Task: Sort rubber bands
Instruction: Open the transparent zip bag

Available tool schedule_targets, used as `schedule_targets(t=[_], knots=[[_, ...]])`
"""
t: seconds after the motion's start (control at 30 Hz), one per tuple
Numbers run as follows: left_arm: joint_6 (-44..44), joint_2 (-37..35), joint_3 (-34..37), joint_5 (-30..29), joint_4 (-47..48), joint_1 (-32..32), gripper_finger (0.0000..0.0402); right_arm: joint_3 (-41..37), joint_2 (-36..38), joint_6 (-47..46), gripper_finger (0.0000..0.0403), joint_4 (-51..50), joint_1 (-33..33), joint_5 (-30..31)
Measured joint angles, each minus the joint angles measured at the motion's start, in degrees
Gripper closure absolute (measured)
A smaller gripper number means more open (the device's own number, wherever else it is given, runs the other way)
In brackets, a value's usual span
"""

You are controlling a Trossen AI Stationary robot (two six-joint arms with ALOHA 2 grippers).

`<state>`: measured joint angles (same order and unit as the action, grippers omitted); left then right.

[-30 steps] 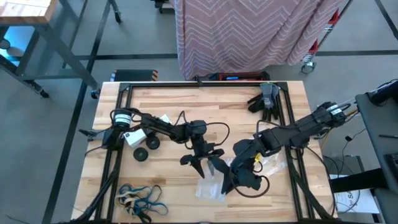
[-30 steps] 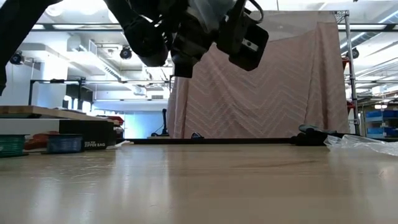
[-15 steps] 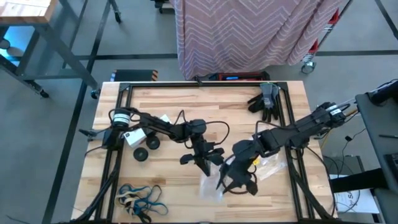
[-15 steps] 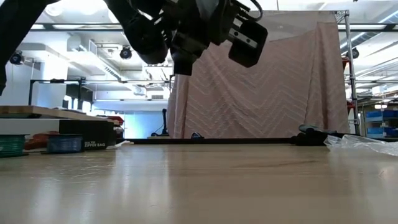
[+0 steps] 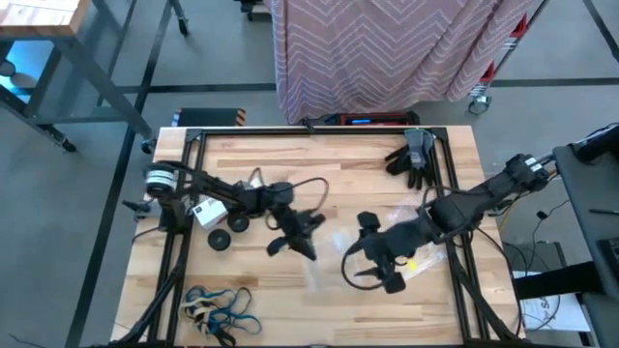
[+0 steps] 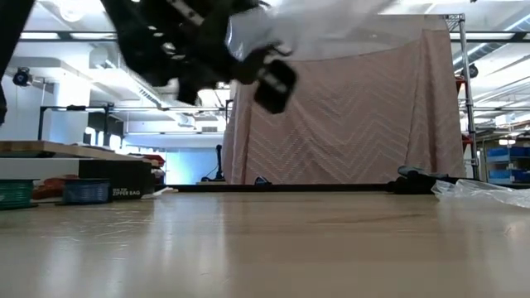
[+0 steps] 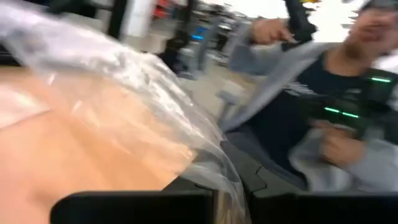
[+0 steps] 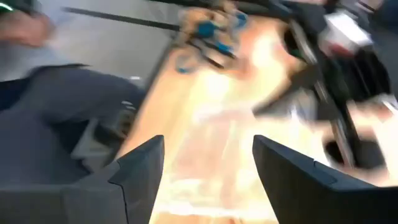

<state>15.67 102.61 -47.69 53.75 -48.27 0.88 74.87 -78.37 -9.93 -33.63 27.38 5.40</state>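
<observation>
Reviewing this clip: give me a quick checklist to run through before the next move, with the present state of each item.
1. Left gripper shut on the clear plastic bag: ok, the film drapes from its closed fingers.
2. Right gripper released: ok, fingers spread wide with nothing between them.
3. Rubber bands reachable: ok, piled at the table's near-left corner, untouched.
4. Bag open enough to load: cannot tell.
5. Grippers apart from each other: ok in the high view.
6. Gloves out of the way: ok, at the far right.
</observation>
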Motion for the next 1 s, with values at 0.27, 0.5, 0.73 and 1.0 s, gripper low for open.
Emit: schedule_targets(t=[0.27, 0.5, 0.73, 1.0], knots=[[-1.63, -16.65, 16.37, -17.4, -0.15, -3.3, 0.0402, -16.45, 1.61, -17.1, 0.0209, 17.17, 4.65, 26.14], [-2.0, -28.09, 22.68, -22.82, 0.85, -5.27, 0.0402, -32.46, -1.14, -26.55, 0.0219, 52.85, 4.37, 24.6], [-3.82, -34.08, 23.81, -26.37, 5.72, -5.35, 0.0402, -36.5, -5.75, -27.71, 0.0226, 71.57, 3.35, 24.17], [-4.95, -33.76, 22.68, -27.83, 6.26, -5.39, 0.0402, -33.47, -9.77, -33.59, 0.025, 71.99, 0.42, 24.46]])
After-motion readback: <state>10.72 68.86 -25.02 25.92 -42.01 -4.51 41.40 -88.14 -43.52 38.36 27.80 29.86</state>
